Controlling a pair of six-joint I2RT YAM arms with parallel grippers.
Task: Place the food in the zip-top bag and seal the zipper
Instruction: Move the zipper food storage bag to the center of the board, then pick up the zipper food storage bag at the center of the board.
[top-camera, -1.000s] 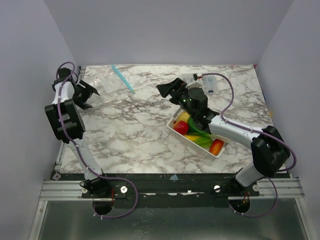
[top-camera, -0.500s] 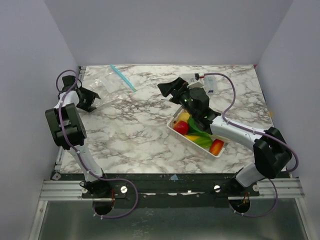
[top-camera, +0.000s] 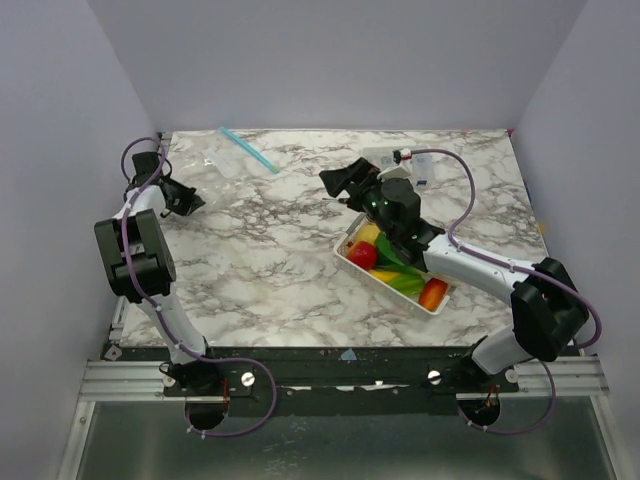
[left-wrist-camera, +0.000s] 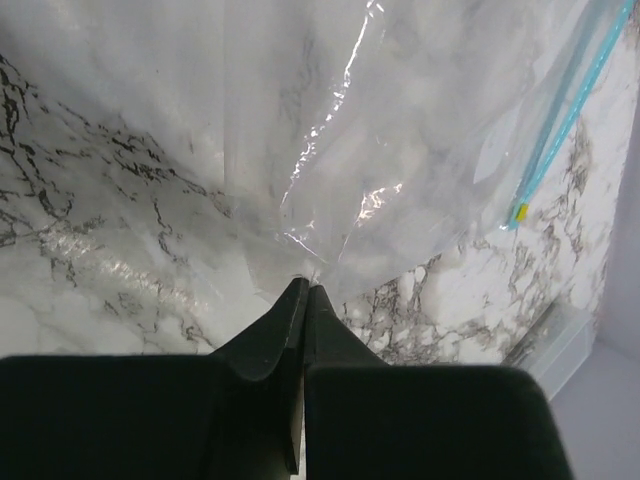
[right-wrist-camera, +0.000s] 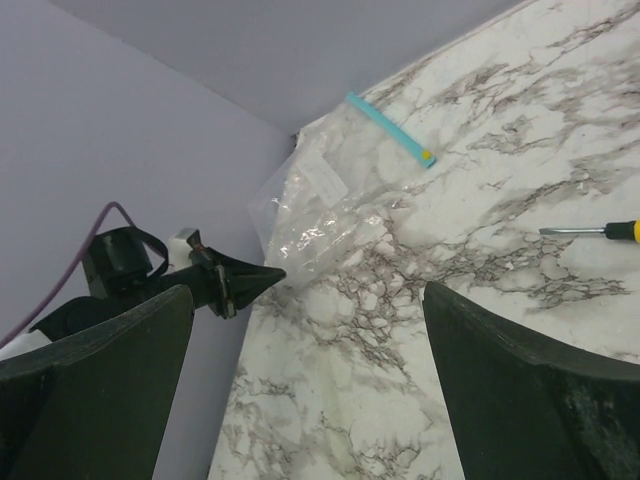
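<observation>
The zip-top bag (top-camera: 222, 163) lies at the back left of the marble table, clear and crumpled, its light-blue zipper (top-camera: 247, 149) on the far edge. My left gripper (top-camera: 192, 199) is shut on the bag's near corner; in the left wrist view the two black jaws meet at the gripper's tip (left-wrist-camera: 305, 286) on the plastic (left-wrist-camera: 400, 150), with the zipper (left-wrist-camera: 560, 110) at the upper right. The food (top-camera: 385, 262), red, yellow, green and orange pieces, sits in a white basket (top-camera: 350, 263). My right gripper (top-camera: 338, 184) hovers open above the table beyond the basket, holding nothing.
A small clear box (top-camera: 412, 162) stands at the back behind the right arm. A screwdriver (right-wrist-camera: 600, 230) lies on the marble in the right wrist view. The left wall is close beside my left gripper (right-wrist-camera: 262, 273).
My left gripper has closed on the bag's corner after moving slightly to the right. The bag has shifted slightly back. The right arm has barely moved.
</observation>
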